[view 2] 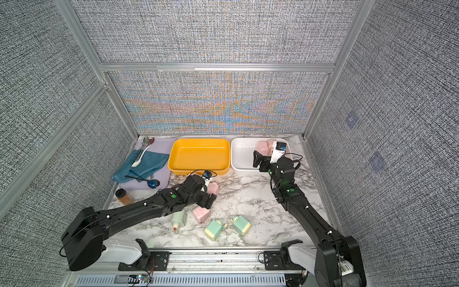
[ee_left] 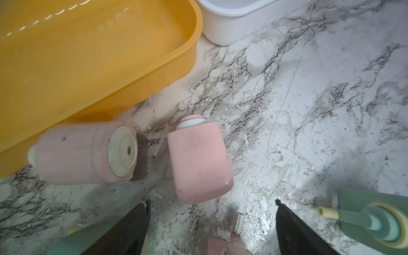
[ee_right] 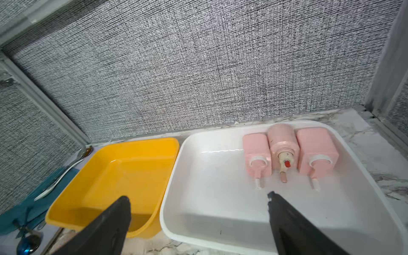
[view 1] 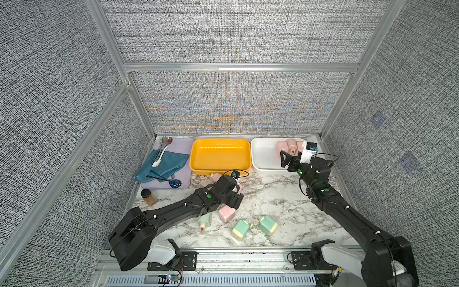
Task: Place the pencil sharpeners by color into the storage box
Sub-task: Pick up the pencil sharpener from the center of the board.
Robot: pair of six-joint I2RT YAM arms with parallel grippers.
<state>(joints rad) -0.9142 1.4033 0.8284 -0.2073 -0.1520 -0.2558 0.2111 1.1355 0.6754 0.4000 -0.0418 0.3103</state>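
Three pink pencil sharpeners [ee_right: 283,143] lie side by side at the far right of the white storage box [view 1: 258,159]. My right gripper [ee_right: 198,196] hovers open over that box's front part, holding nothing. The yellow box [view 1: 219,155] stands bare beside it. My left gripper [ee_left: 212,202] is open just above the table. A pink sharpener [ee_left: 198,161] lies just ahead of its fingertips, and another [ee_left: 84,152] rests against the yellow box. A third pink one [view 1: 226,214] lies under the left wrist. Three green sharpeners [view 1: 241,229] lie nearer the front edge.
A purple tray [view 1: 182,149] at the back left carries a teal cloth and spoons. A brown spice jar [view 1: 148,196] with a black lid stands in front of it, beside my left arm. Grey walls close the table's left, back and right sides.
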